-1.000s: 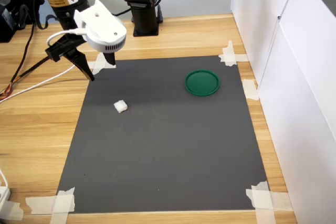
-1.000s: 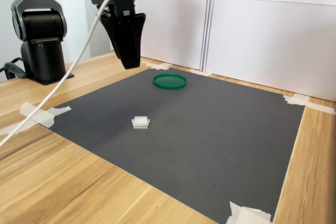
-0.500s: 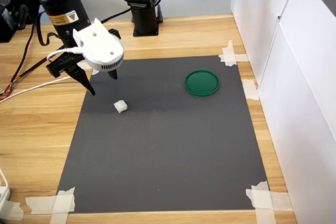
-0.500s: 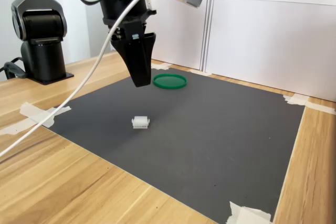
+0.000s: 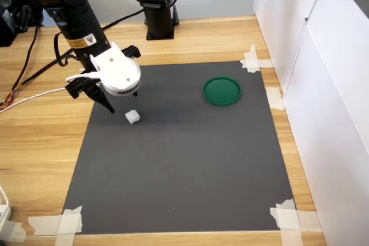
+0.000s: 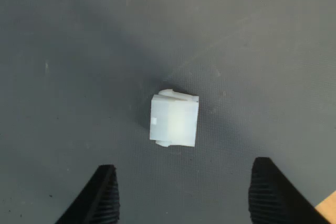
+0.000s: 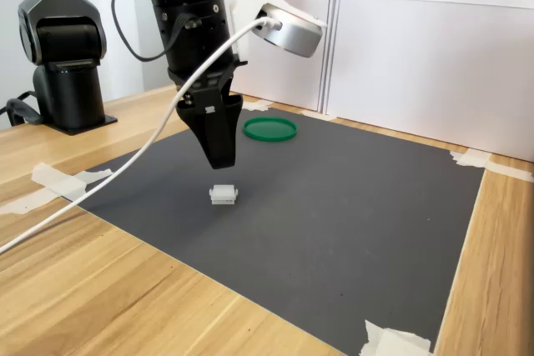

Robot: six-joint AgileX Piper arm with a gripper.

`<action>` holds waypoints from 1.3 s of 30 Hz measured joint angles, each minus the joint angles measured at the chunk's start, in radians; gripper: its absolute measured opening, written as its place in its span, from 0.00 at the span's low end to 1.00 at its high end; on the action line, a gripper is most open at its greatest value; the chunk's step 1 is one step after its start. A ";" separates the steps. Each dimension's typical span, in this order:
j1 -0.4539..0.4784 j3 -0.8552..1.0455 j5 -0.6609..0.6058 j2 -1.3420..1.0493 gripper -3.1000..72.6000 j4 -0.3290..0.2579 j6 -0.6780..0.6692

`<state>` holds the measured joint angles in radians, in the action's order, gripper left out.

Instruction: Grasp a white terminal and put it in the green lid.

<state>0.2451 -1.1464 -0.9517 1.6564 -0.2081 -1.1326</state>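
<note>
White terminal (image 6: 174, 119) lies alone on the dark mat (image 5: 190, 165), toward the mat edge on the first exterior view's left, nearer that edge's far corner than its near one. Green lid (image 5: 222, 91) sits well apart, toward the mat's far corner on the first exterior view's right, empty.

Step in hand looks like the approach for the grasp. To do it well, the gripper (image 6: 181, 195) should centre over the terminal so it falls midway between both fingertips, drop straight down until the tips nearly meet the mat, and close across the block's flat sides rather than its corners. The piece is tiny and light, so an off-centre tip would likely nudge it away.

Jaws are apart, gap clearly wider than the terminal, holding nothing, touching nothing. In the wrist view the terminal lies ahead of the two tips, not yet between them. In the second exterior view the fingers (image 7: 219, 132) hang above the terminal, clear of the mat.
</note>
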 joint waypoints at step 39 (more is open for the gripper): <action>-0.112 0.091 0.183 0.090 0.85 0.125 0.075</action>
<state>0.1330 -1.0556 -0.7687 1.7463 -0.0834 -1.0572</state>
